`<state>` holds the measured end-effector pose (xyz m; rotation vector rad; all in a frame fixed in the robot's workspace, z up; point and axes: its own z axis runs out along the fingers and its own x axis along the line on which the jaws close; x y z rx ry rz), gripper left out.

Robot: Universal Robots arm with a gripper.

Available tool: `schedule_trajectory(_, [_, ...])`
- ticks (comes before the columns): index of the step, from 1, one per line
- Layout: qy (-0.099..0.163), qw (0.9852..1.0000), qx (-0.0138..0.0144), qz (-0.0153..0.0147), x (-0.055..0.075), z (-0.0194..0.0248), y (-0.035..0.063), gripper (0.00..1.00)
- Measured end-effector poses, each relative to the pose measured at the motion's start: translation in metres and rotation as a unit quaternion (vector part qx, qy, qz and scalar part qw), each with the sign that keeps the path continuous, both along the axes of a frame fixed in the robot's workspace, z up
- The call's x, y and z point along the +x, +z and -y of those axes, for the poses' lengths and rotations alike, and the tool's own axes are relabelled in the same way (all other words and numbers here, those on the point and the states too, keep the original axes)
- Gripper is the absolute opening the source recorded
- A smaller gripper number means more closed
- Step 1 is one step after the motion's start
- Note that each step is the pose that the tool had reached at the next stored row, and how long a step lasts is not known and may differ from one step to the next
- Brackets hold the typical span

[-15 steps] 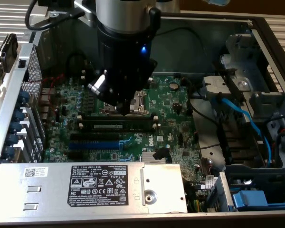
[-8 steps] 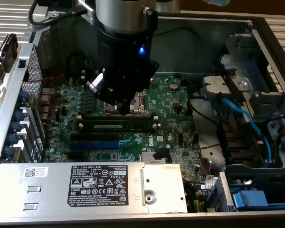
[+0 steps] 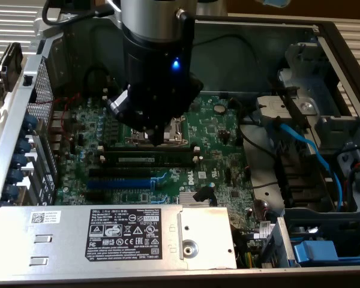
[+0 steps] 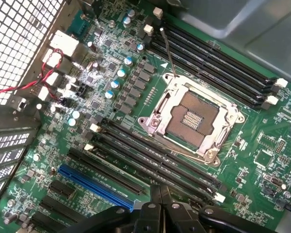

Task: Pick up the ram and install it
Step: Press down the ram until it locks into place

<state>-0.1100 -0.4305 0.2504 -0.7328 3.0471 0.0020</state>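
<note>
The open computer case (image 3: pixel 339 42) holds a green motherboard (image 3: pixel 219 135); a ram (image 3: pixel 147 160) sits in its slot. The gripper (image 3: pixel 158 139), above centre frame, is closed and empty.

We see the gripper (image 4: pixel 161 194) with its black fingers pressed together over the green motherboard (image 4: pixel 262 160). Just beyond its tips run long black memory slots (image 4: pixel 155 160), beside a blue expansion slot (image 4: pixel 94 184). The open processor socket (image 4: pixel 194 121) sits mid-board, with red wires (image 4: pixel 24 85) near a perforated metal wall (image 4: pixel 19 39).
</note>
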Motion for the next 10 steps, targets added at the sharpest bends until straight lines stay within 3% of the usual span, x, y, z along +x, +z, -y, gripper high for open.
schedule_trajectory(10, [-0.056,0.9984,0.0,0.0,0.0,0.0,0.0002,0.11])
